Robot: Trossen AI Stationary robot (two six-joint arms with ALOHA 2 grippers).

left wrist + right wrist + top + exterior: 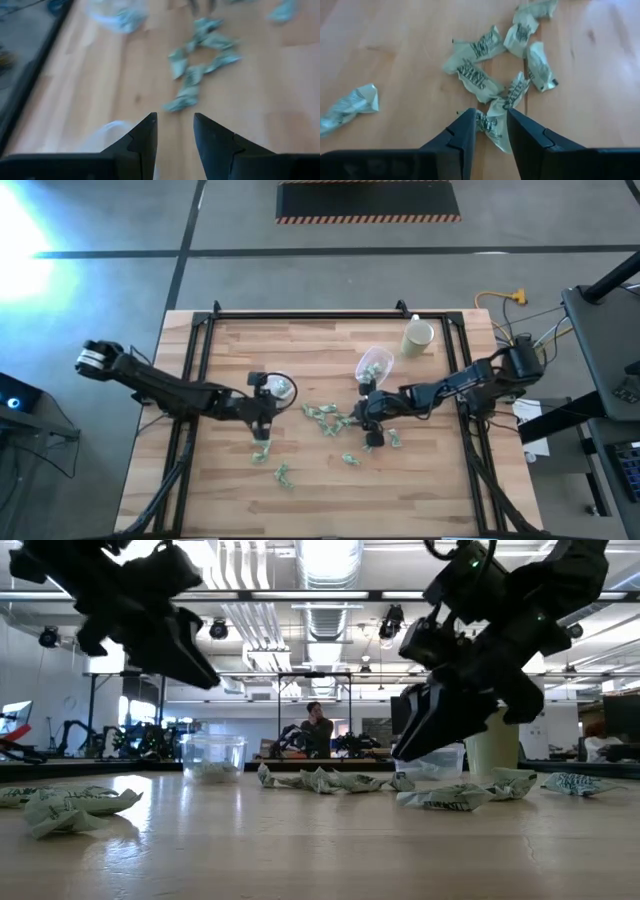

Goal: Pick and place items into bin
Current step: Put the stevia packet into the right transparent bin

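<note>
Many small pale green-and-white wrapped candies (485, 70) lie mid-table. My right gripper (491, 131) straddles one, jaws apart; I'd lower squarely before pinching. My left gripper (175, 131), also parted and empty, hovers beside the clear plastic tub (283, 388).

The left arm reaches in from the left edge of the bench toward its middle, its left gripper (262, 430) held above the surface with the two dark fingers (145, 142) parted by a narrow gap. The right arm stretches in from the right edge, elbow bent, and its right gripper (371, 434) is pitched downward near the bench centre, fingers (462, 137) slightly apart.
</note>
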